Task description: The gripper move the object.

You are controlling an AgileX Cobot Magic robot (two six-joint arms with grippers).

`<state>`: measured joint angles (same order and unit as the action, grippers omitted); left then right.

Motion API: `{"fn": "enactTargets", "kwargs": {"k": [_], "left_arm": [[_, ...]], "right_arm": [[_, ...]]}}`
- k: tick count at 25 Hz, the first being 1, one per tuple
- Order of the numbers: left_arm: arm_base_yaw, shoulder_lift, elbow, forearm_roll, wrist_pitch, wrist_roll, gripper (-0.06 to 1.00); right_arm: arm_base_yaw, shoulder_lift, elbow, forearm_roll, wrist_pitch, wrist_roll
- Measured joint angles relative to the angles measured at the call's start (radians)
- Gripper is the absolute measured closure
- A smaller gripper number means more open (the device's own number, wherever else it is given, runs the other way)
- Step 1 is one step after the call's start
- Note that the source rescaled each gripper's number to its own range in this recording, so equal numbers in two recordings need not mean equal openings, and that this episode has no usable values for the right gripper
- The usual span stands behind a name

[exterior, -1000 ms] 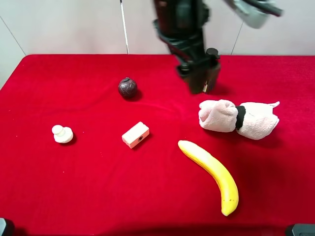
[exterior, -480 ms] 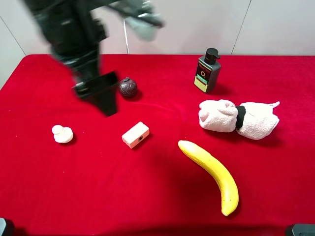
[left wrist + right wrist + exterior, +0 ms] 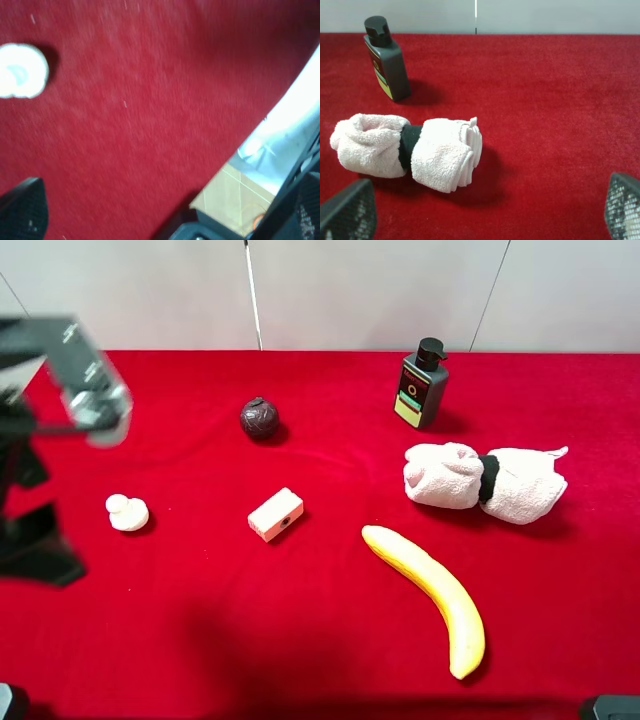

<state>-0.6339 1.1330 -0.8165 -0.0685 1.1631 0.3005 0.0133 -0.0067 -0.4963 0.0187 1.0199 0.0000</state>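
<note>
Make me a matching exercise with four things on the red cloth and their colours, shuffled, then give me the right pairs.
Things:
1. rolled towel
2. banana
3. pump bottle
4. small ball

Colours:
A. yellow
B. dark brown
C. pale pink with a black band
D. dark grey with a black cap

Pairs: 1-C, 2-A, 3-D, 4-B
</note>
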Motion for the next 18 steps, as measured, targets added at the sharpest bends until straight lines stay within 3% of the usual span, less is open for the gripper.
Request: {"fn": "enactTargets", "kwargs": {"k": [10,18], "left_arm": [[0.063,-0.26,0.271,0.0,-0.069,-0.083,-0.06],[0.068,-0.409,0.325,0.026,-0.099,-0.185,-0.06]], "right_arm": [[0.0,0.0,0.0,0.0,0.0,0.0],[0.0,0.0,0.0,0.0,0.0,0.0]]}}
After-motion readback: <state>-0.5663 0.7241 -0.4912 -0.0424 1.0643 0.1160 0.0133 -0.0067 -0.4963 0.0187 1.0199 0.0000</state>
